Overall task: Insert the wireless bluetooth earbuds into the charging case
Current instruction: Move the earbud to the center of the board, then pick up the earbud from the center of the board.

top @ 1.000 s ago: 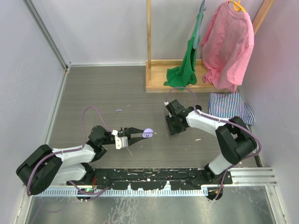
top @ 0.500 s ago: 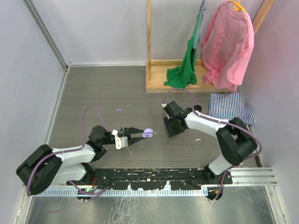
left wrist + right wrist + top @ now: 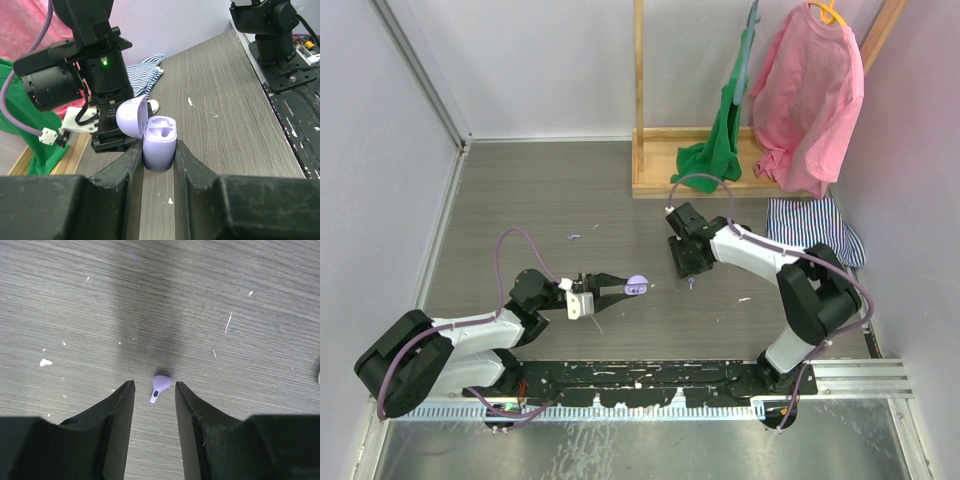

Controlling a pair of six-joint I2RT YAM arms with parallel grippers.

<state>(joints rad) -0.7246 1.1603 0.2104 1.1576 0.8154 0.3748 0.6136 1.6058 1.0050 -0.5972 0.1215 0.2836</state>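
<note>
A grey wood-grain counter (image 3: 550,200) fills the scene. The left gripper (image 3: 623,287) has its jaws clamped on the sides of a lilac charging case (image 3: 160,142), which stands upright with its lid open. The right gripper (image 3: 154,384) has its jaws apart over a tiny lilac earbud (image 3: 159,386). The earbud lies on the counter between the jaw tips, touching neither.
</note>
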